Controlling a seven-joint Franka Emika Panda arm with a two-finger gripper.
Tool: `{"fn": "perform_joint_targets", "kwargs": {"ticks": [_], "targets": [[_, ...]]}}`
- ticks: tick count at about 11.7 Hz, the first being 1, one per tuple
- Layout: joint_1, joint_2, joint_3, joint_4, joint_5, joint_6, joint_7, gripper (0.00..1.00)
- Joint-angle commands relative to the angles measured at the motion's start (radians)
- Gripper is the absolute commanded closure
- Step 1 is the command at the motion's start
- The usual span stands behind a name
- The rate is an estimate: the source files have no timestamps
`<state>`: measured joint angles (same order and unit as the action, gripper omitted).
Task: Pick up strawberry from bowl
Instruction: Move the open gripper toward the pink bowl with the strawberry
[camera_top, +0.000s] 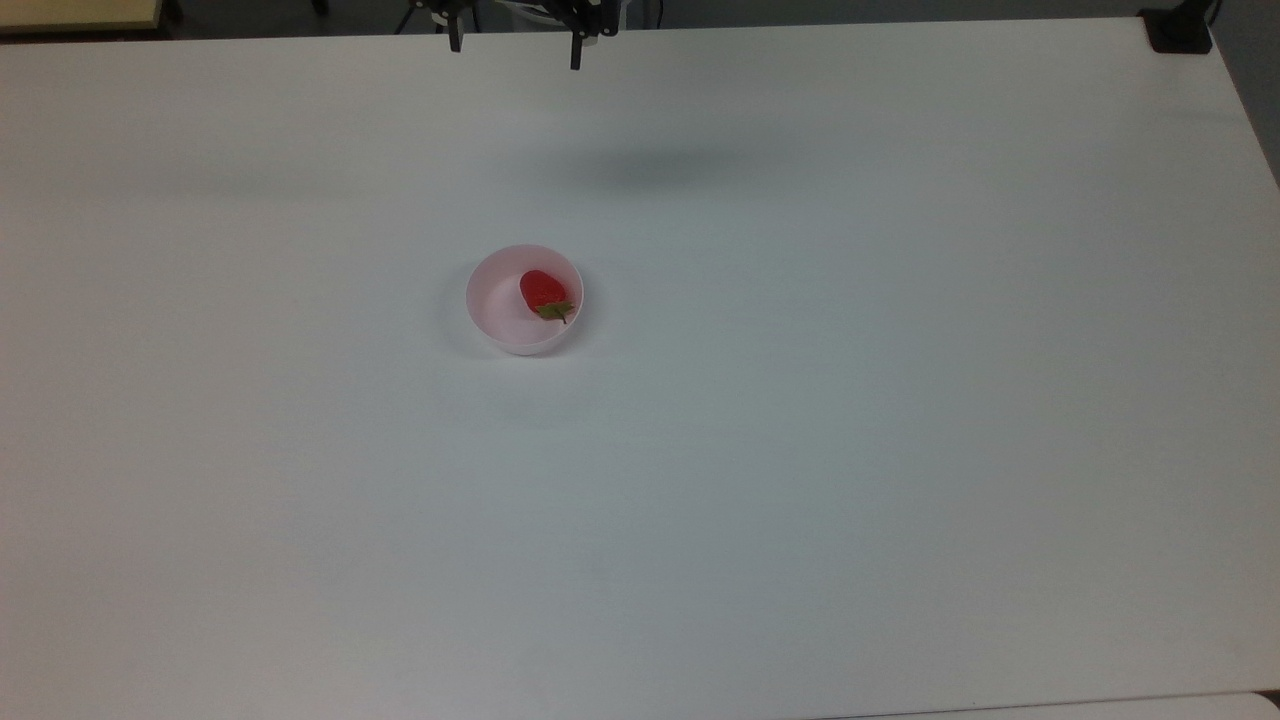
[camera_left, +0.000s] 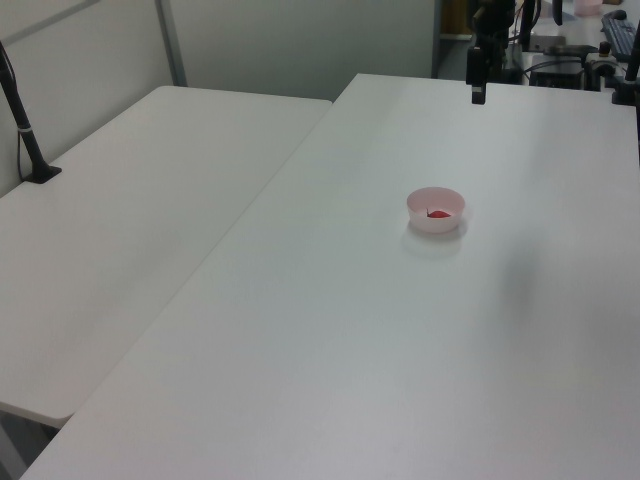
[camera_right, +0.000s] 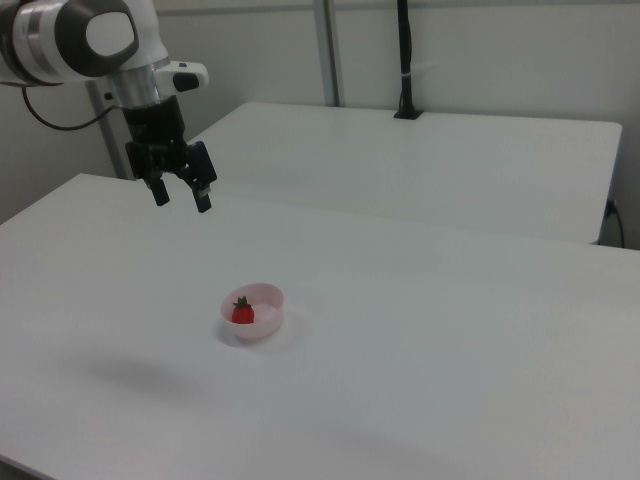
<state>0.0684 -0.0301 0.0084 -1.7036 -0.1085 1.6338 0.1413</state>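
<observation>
Approach step, nothing grasped. Table (camera_right: 450, 330) well below gripper (camera_right: 181, 197), fingers spread apart. Bowl (camera_right: 268, 296) below and off to the right view's right, strawberry (camera_right: 243, 313) inside. Next: travel over, descend, close.

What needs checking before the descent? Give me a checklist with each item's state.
1. Small bright red strawberry lies inside the small round pale pink plastic bowl: ok.
2. Tool open, fingers spread: ok.
3. Tool holds nothing: ok.
4. Tool above the bowl: not ok; it hangs high near the white table's far edge in the top view.
5. Nothing beside the bowl blocks the approach: ok.
6. Bowl upright on the table: ok.
</observation>
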Motion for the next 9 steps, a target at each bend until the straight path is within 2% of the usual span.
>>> {"fn": "perform_joint_targets", "kwargs": {"ticks": [1,6,9], "targets": [[0.01,0.001,-0.019,0.007,0.006,-0.002,-0.057,0.0],[0.01,0.001,-0.019,0.007,0.006,-0.003,-0.078,0.0],[0.004,0.007,-0.021,0.007,0.052,0.017,-0.164,0.0]]}}
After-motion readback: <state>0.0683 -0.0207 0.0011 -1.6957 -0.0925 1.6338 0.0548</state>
